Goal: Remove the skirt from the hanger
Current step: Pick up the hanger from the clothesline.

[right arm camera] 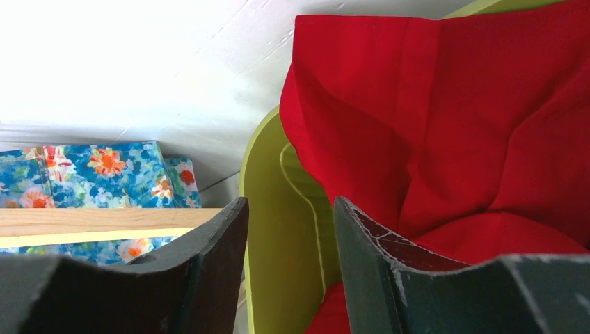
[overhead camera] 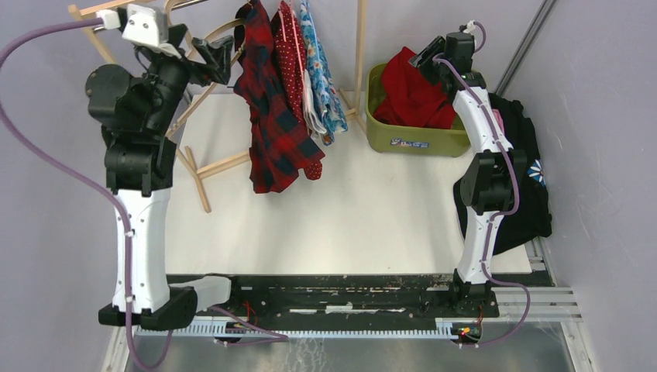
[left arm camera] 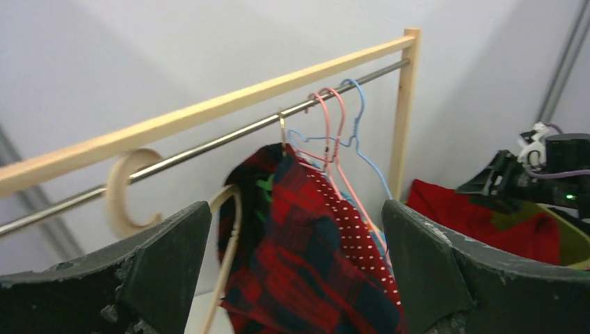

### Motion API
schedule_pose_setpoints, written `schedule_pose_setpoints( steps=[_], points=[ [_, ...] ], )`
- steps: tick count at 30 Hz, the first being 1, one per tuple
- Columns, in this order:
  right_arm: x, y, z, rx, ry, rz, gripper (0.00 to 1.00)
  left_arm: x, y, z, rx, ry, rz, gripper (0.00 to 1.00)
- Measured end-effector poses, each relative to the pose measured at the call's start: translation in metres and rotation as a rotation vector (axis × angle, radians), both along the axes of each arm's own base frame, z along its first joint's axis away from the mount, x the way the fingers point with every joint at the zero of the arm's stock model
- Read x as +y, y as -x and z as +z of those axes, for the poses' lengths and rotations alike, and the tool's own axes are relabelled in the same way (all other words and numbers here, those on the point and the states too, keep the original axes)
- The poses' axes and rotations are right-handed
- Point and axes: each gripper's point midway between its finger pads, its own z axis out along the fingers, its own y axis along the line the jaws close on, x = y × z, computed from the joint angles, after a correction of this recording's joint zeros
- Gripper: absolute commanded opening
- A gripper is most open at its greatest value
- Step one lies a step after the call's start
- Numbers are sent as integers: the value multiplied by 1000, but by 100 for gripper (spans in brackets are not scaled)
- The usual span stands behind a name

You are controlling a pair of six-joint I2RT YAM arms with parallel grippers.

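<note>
Three skirts (overhead camera: 267, 116) on one rail (left arm camera: 209, 146); left gripper (left arm camera: 296, 209) spread empty, right gripper (right arm camera: 290, 205) half-parted over bin (overhead camera: 411, 139).

Green bin (overhead camera: 387, 133) beside wooden rack (overhead camera: 359, 46)

Raised left tool (left arm camera: 296, 209) gapes wide; right tool (right arm camera: 290, 203), stretched forward, stands half parted

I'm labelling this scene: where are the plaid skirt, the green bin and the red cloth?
plaid skirt (overhead camera: 267, 132): top view, middle of the hanging fabric.
green bin (overhead camera: 445, 144): top view, front wall.
red cloth (overhead camera: 403, 94): top view, middle of the heap.
</note>
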Motion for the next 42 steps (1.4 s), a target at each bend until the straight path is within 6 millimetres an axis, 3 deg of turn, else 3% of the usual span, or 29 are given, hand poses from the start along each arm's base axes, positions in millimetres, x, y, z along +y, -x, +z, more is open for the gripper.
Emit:
schedule_pose_setpoints(
  steps=[5, 11, 16, 23, 32, 38, 42],
  points=[
    [0, 0, 0, 0, 1, 0, 54, -25, -44, -27, 92, 52, -82, 99],
    [0, 0, 0, 0, 2, 0, 54, -45, -111, -93, 267, 67, -104, 99],
    [-1, 0, 0, -1, 4, -1, 54, -46, -132, -117, 321, 64, -91, 99],
    [-11, -1, 0, -1, 6, -17, 54, -46, -144, -117, 314, 65, -81, 99],
    [-24, -3, 0, -1, 5, -37, 54, -15, -186, -136, 325, 10, 98, 99],
    [-39, -4, -2, 4, 2, -61, 54, 39, -193, -138, 324, -12, 256, 99],
    [-46, -4, -4, 9, 1, -73, 54, 61, -192, -136, 320, -20, 294, 99]
  ],
)
